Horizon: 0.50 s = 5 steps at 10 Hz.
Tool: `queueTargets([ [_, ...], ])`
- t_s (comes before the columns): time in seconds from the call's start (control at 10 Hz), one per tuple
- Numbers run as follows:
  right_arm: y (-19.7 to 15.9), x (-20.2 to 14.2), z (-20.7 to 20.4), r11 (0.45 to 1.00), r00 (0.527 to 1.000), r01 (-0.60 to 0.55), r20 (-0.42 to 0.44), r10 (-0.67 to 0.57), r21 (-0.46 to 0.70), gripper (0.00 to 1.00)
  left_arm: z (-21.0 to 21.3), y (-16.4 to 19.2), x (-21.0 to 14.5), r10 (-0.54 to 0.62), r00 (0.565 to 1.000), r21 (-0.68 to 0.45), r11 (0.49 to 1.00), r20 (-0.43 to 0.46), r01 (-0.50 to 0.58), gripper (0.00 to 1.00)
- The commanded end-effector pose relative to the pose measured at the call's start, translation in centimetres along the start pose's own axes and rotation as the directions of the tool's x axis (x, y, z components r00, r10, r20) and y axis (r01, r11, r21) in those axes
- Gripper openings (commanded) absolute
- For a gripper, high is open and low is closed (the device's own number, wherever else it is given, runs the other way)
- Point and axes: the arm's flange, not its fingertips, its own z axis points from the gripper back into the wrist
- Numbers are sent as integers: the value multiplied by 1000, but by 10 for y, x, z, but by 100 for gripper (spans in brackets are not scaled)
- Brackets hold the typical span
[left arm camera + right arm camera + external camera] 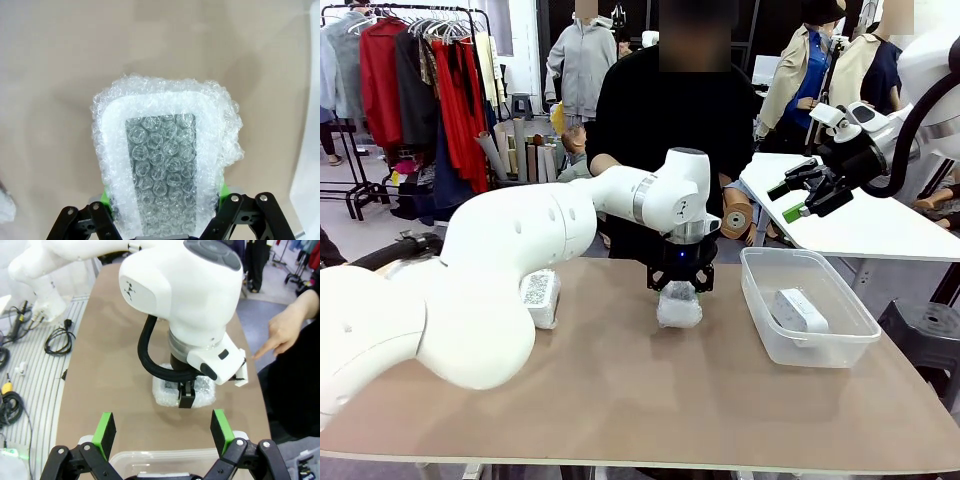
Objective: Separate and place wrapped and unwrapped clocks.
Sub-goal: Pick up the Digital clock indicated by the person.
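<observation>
Bubble wrap is seen pressed between the two green pads [106, 196] of the left gripper [679, 287], which is clamped from above onto a wrapped clock [679, 306] near the middle of the table [620, 400]. In the left wrist view the wrap is met by a pad on each long side, at roughly 8 and 4 o'clock of the frame. The clock's white rim and grey face can be made out through the bubbles. Whether its underside is clear of the tabletop cannot be told.

A second wrapped clock [541, 296] is found at 9 o'clock of the gripped one, well apart from it and partly hidden behind the left arm. A speckled label is carried on its top (the pattern is too small to be read). At 3 o'clock of the gripped clock a clear tub [817, 350] is placed, and a bare clock [798, 309] is seen lying inside it.

The right gripper [785, 200] is held above the table at about 2 o'clock of the gripped clock. Its jaws are spread wide and nothing is held between them. In the right wrist view the tub's rim is seen at 6 o'clock, below the parted pads. A person's hand [280, 332] is seen at 2 o'clock, one finger pointed toward the table's edge.
</observation>
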Motion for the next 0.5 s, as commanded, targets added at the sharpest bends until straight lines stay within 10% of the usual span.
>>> queueTargets([
  [0.0, 1, 2, 1, 1000, 1000, -4, -1, 4, -3, 100, 32, 22, -36, -47, 994, -23, 999, -100, 45, 0],
  [0.4, 1, 2, 1, 1000, 1000, -4, -1, 4, -3, 100, 80, 36, -78, -150, 976, -7, 989, -157, 151, 0],
])
